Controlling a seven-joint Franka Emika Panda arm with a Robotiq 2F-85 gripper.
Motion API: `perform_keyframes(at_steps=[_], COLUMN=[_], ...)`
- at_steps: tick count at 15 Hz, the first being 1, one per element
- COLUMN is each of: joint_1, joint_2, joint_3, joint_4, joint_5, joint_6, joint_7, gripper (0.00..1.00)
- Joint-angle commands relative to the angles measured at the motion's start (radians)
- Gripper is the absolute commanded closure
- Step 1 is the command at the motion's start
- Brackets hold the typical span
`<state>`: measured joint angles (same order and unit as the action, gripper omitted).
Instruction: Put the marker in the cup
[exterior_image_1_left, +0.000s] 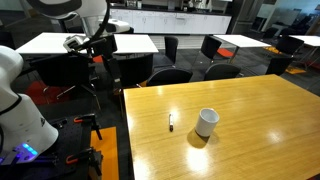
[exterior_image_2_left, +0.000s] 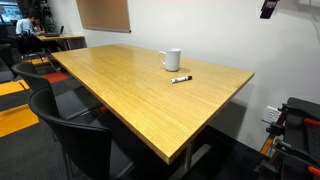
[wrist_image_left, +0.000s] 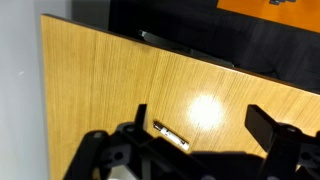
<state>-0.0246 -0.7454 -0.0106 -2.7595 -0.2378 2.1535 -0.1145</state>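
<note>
Jaws are hanging wide and empty, high up and short of the marker (wrist_image_left: 171, 135); closing off-centre risks flicking it past the cup (exterior_image_1_left: 206, 122).

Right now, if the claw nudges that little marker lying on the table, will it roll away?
Probably, yes. The marker looks thin and stick-shaped and lies flat on the smooth wooden table, so a sideways nudge would likely roll it. It looks small beside the cup, so it is probably light and easy to knock.
</note>
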Motion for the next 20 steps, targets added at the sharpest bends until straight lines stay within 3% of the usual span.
perform_keyframes(at_steps=[1,9,15,20], joint_1=[-0.002,0.022,0.025,0.023], joint_2=[0.094,0.239,0.366,0.484], joint_3=[-0.05,-0.141,-0.138,-0.133], joint_4=[0.052,0.109,0.102,0.13], joint_5=[-0.059,-0.1,-0.101,-0.078], joint_6=[0.063,0.17,0.364,0.441], joint_7=[-0.125,-0.449,-0.568,-0.616], gripper=[0.0,0.0,0.0,0.0])
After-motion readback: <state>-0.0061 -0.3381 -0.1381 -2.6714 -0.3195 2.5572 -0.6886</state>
